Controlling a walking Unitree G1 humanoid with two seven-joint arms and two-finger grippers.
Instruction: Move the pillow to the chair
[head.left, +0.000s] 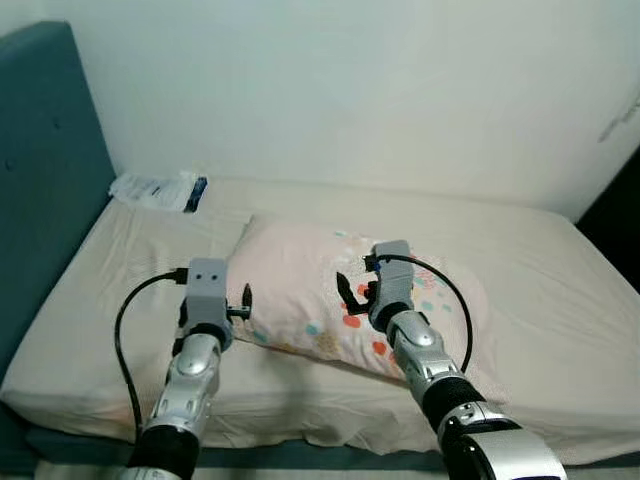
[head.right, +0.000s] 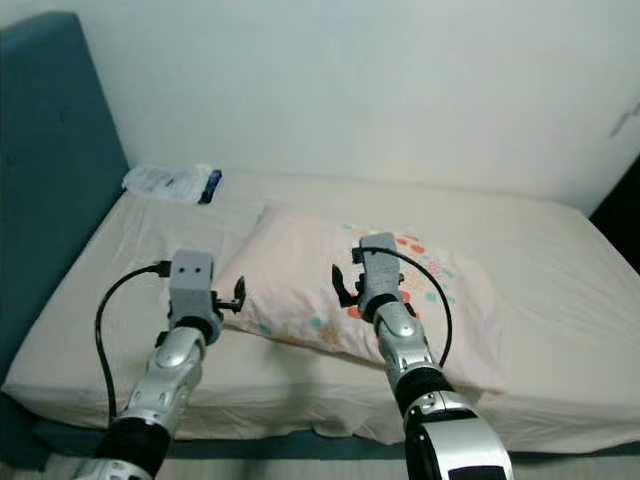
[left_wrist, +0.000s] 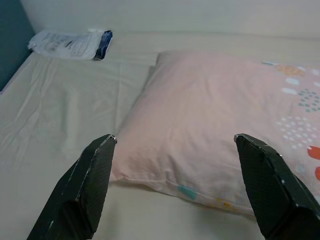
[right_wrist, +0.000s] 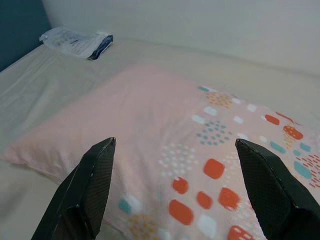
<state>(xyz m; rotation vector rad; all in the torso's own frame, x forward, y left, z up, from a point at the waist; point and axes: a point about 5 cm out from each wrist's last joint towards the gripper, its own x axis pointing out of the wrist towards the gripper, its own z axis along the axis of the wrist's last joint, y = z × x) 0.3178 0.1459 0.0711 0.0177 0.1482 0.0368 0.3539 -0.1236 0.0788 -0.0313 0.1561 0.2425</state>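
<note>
A pale pink pillow (head.left: 300, 280) with coloured dots and squares lies flat on the bed (head.left: 120, 300), its patterned end toward my right. My left gripper (left_wrist: 175, 185) hovers open just short of the pillow's near left corner, nothing between its fingers (left_wrist: 82, 192). Above the pillow's middle, my right gripper (right_wrist: 175, 190) is open as well, its fingers (right_wrist: 272, 192) spread over the patterned part (right_wrist: 210, 175). In the eye views the left wrist (head.left: 207, 300) sits at the pillow's left edge and the right wrist (head.left: 388, 290) over its centre. No chair is seen.
A white and dark blue plastic packet (head.left: 160, 190) lies at the far left corner of the bed by the teal headboard (head.left: 45, 170). A pale wall (head.left: 350, 90) runs behind the bed. Bare sheet stretches to the right of the pillow.
</note>
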